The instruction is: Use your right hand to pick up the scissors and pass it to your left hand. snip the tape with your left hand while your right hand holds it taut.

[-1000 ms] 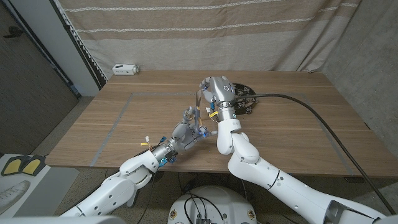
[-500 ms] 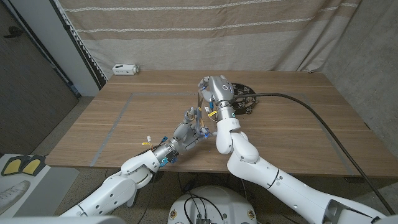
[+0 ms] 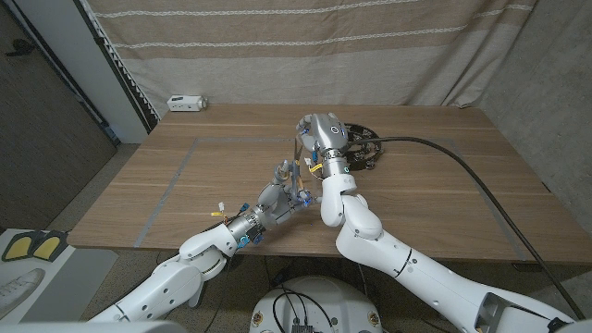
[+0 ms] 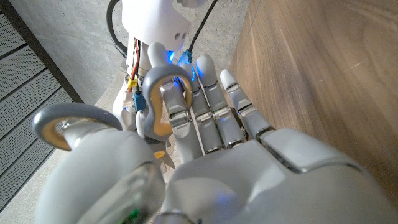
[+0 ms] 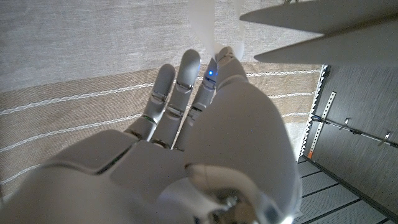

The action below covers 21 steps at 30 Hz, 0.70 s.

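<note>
Grey-handled scissors [image 4: 149, 102] held in left hand's [image 3: 277, 196] fingers [image 4: 214, 118], loops up; blade direction unclear; right hand's [image 3: 319, 139] thumb and index finger pinched together.

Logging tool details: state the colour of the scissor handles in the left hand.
Grey loops with tan lining; the scissor handles show best in the left wrist view.

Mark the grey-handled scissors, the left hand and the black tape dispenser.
grey-handled scissors [image 4: 163, 84]: left wrist view, on a handle loop.
left hand [image 3: 280, 192]: head view, middle of the hand.
black tape dispenser [image 3: 363, 148]: head view, its visible body.
</note>
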Each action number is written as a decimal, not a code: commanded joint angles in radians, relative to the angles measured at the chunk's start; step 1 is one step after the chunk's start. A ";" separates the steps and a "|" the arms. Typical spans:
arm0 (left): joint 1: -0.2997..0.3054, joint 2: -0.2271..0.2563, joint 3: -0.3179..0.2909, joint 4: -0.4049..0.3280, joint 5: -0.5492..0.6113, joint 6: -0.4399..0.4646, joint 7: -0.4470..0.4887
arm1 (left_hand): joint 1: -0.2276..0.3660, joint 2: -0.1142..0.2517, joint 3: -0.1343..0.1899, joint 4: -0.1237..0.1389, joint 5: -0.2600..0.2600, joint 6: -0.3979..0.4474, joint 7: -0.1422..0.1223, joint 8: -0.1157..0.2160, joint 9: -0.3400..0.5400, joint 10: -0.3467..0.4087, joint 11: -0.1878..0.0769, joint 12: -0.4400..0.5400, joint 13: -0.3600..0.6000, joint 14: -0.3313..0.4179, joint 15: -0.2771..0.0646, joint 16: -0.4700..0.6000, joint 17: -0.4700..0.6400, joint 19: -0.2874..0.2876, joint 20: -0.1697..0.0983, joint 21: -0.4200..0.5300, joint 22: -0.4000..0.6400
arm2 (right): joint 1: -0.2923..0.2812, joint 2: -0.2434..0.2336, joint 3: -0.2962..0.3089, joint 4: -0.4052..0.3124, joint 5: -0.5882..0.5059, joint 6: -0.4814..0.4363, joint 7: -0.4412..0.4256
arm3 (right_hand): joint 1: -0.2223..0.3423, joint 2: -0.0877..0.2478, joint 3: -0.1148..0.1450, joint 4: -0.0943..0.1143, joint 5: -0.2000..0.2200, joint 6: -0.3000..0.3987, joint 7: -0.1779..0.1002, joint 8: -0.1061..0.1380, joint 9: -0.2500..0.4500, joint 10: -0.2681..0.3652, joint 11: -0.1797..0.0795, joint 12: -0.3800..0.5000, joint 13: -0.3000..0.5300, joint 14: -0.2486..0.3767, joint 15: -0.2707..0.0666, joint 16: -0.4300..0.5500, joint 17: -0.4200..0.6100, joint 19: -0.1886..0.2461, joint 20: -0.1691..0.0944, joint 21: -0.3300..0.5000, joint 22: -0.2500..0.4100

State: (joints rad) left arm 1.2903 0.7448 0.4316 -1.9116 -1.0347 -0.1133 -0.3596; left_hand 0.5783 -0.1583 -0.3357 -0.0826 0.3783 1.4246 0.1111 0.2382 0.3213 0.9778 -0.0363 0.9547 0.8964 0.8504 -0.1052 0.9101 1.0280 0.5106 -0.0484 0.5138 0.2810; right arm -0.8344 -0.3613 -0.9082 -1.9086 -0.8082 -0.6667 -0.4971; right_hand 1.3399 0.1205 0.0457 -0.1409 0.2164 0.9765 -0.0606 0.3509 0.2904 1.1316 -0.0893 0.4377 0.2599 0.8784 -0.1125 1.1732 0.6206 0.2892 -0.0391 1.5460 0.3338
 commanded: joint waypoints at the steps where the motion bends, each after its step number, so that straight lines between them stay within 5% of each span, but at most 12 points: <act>1: 0.002 -0.001 -0.003 0.005 -0.002 -0.007 -0.006 | -0.003 0.005 -0.002 0.004 0.005 -0.061 0.062 0.007 0.000 0.057 -0.064 0.163 0.010 -0.003 -0.047 0.007 0.003 0.004 0.006 -0.001 0.004 | 0.009 -0.004 -0.006 0.003 0.003 -0.012 0.006 | -0.001 -0.002 0.006 0.002 -0.006 -0.002 -0.002 -0.004 0.002 0.081 -0.059 0.004 0.017 -0.005 -0.105 0.012 -0.001 -0.006 -0.038 0.009 0.001; 21: 0.011 -0.001 -0.007 0.001 0.004 -0.017 0.004 | 0.000 0.008 0.000 0.006 0.007 -0.058 0.062 0.009 0.002 0.057 -0.065 0.166 0.010 -0.002 -0.049 0.008 -0.003 0.005 0.005 -0.004 0.006 | 0.021 -0.006 0.003 0.021 0.019 -0.046 -0.001 | -0.002 0.000 0.010 0.004 -0.008 -0.004 -0.002 -0.009 0.003 0.082 -0.059 0.000 0.023 -0.009 -0.105 0.025 -0.013 -0.009 -0.040 0.015 -0.006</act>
State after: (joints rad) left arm 1.2955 0.7445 0.4271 -1.9074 -1.0331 -0.1227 -0.3586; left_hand 0.5783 -0.1583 -0.3355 -0.0828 0.3783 1.4246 0.1111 0.2382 0.3201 0.9778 -0.0363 0.9547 0.9010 0.8505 -0.1052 0.9140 1.0259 0.5106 -0.0483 0.5100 0.2859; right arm -0.8209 -0.3644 -0.9084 -1.8933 -0.7958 -0.6973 -0.4925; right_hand 1.3399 0.1205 0.0501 -0.1365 0.2088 0.9767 -0.0608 0.3436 0.2902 1.1317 -0.0893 0.4345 0.2599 0.8766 -0.1144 1.1886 0.6066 0.2802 -0.0410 1.5532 0.3278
